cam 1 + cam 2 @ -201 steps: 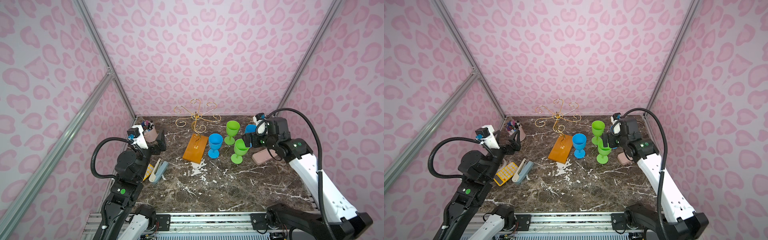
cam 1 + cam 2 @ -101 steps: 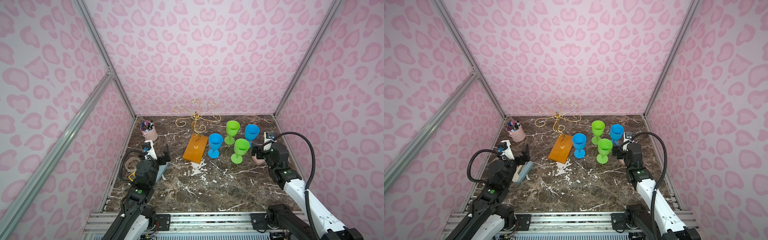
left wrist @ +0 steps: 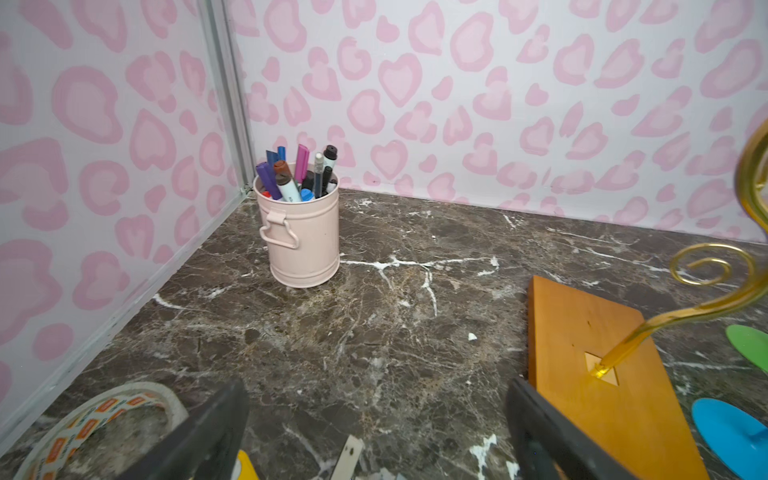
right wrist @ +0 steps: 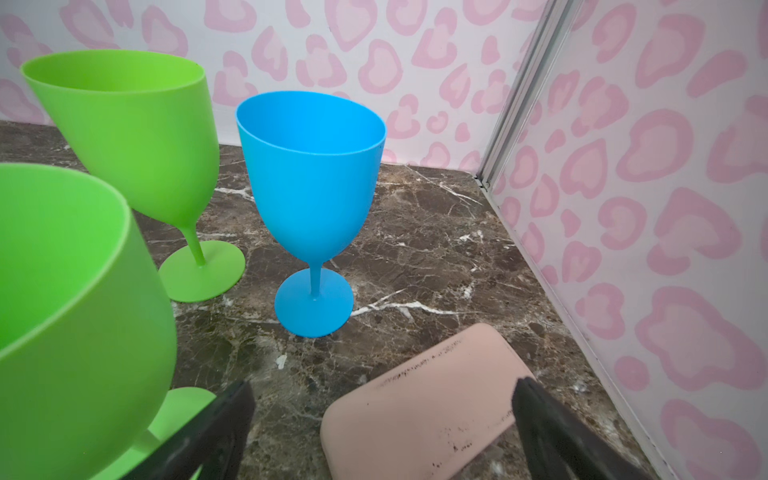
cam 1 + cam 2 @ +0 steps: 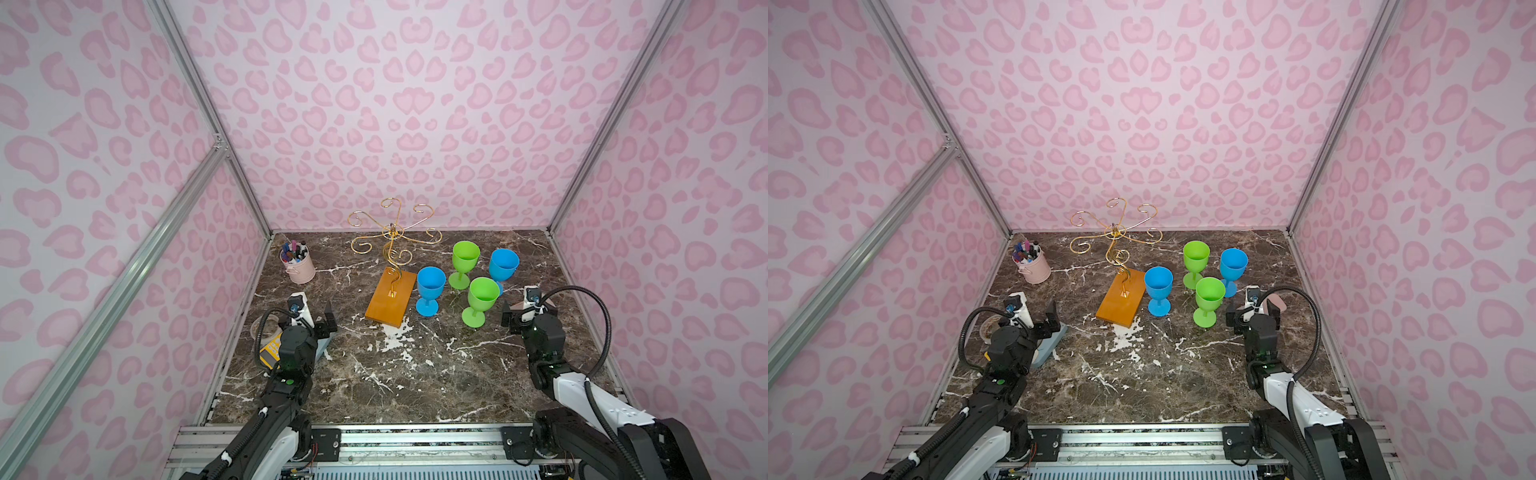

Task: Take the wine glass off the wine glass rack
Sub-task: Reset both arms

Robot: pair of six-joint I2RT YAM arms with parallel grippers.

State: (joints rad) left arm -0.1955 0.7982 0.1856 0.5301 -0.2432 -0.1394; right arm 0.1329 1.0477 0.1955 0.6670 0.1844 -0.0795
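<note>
No legible text is showing in any view. The tape roll (image 3: pixel 99 409) is carrying orange printed patches, but their lettering is too blurred to read. The markers (image 3: pixel 288 187) in the pink can (image 3: pixel 305 245) are showing labels too small to make out.

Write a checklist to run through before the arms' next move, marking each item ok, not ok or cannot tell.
1. Wine glass rack holds no glass: ok.
2. Front blue glass, rear green glass, rear blue glass, front green glass stand upright on the table: ok.
3. Left gripper open, empty: ok.
4. Right gripper open, empty: ok.
5. Room around right gripper: not ok, front green glass and pink case lie close.
</note>
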